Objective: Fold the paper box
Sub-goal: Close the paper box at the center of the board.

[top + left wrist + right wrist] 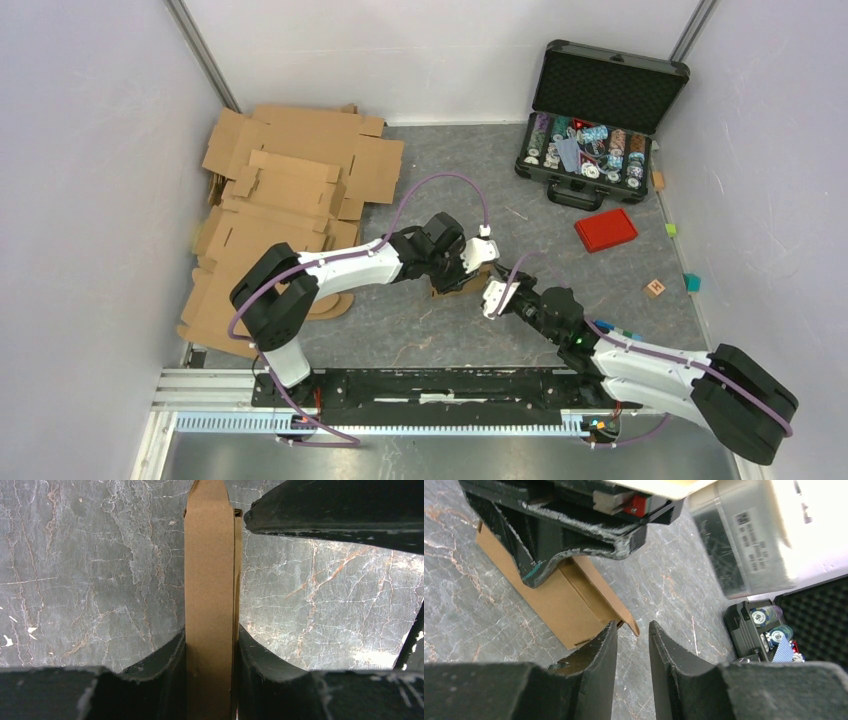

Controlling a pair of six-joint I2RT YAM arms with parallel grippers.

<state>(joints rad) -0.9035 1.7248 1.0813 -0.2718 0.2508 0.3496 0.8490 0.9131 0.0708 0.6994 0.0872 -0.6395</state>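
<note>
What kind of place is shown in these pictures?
Most likely a robot test cell in a laboratory: plain white walls close in a grey marbled table, two arms are bolted to a rail at its near edge, and flat cardboard sheets and an open black case lie about.

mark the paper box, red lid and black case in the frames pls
paper box (pixel 210 580), left wrist view, middle of its brown panel.
red lid (pixel 606 230), top external view, centre of its top face.
black case (pixel 610 92), top external view, foam lining of its open lid.
</note>
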